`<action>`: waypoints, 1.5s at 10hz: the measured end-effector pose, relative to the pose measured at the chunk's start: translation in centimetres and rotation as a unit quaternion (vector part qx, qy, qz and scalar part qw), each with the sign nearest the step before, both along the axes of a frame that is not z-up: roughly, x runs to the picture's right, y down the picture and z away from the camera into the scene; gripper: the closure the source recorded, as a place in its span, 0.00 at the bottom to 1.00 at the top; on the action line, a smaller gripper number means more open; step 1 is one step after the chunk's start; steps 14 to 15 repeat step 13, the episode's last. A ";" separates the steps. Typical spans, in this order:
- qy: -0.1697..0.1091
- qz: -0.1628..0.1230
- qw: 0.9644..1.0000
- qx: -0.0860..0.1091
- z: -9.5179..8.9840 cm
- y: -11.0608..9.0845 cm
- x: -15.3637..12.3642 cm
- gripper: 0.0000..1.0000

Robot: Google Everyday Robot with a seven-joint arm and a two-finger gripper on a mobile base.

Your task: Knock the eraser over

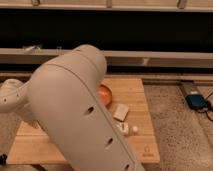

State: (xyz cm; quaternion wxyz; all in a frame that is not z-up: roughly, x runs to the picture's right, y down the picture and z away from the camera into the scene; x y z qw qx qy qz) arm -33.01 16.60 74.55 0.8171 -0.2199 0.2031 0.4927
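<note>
My big white arm (75,115) fills the middle and left of the camera view and hides much of the wooden table (142,150). A pale rectangular block (120,112), which may be the eraser, lies on the table just right of the arm. Two small white objects (124,129) (134,130) sit just in front of it. My gripper (27,116) is at the far left, low over the table's left part and mostly hidden behind the arm, far from the block.
An orange bowl (106,95) peeks out from behind the arm at the table's middle. A blue device (196,101) with a cable lies on the floor to the right. A dark shelf wall (150,35) runs behind the table.
</note>
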 end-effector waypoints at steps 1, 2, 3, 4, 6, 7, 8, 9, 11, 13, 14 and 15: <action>-0.005 -0.005 1.000 0.004 0.6 -0.7 -1.2 0.35; -0.012 -0.010 1.000 0.009 1.0 -1.4 -2.4 0.35; -0.019 -0.013 1.000 0.018 1.4 -2.3 -3.2 0.35; -0.023 -0.016 0.999 0.022 1.6 -2.8 -3.4 0.35; -0.030 -0.021 0.999 0.033 1.9 -3.7 -3.6 0.35; -0.032 -0.020 0.999 0.033 1.9 -3.8 -3.7 0.35; -0.032 -0.020 0.999 0.034 1.9 -3.8 -3.7 0.35; -0.032 -0.020 0.999 0.034 1.9 -3.8 -3.7 0.35; -0.032 -0.020 0.999 0.033 1.9 -3.7 -3.7 0.35; -0.032 -0.020 0.999 0.033 1.9 -3.7 -3.7 0.35; -0.032 -0.020 0.999 0.033 1.9 -3.7 -3.7 0.35; -0.032 -0.020 0.999 0.033 1.9 -3.7 -3.7 0.35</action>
